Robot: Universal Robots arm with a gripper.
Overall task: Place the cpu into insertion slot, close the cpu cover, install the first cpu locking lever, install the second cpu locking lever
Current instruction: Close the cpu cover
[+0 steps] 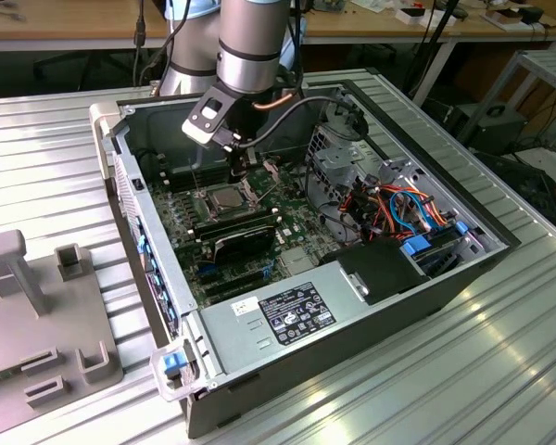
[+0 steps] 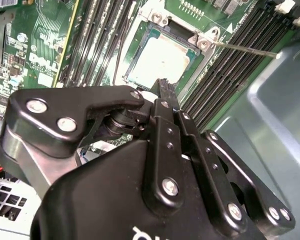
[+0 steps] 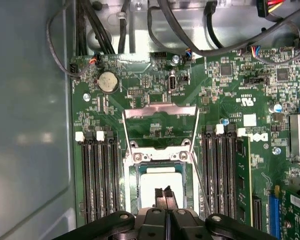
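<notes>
Cpu flat in insertion slot (top up) | cpu cover swung open | pincer pressed together

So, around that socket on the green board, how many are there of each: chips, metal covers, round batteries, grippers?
cpu: 1
cover: 1
round battery: 1
gripper: 1
Total: 4

Looks like a robotics lab or workshop: opened-up computer case on a ribbed metal table, grey plastic holder tray, wooden benches strewn with cables.
</notes>
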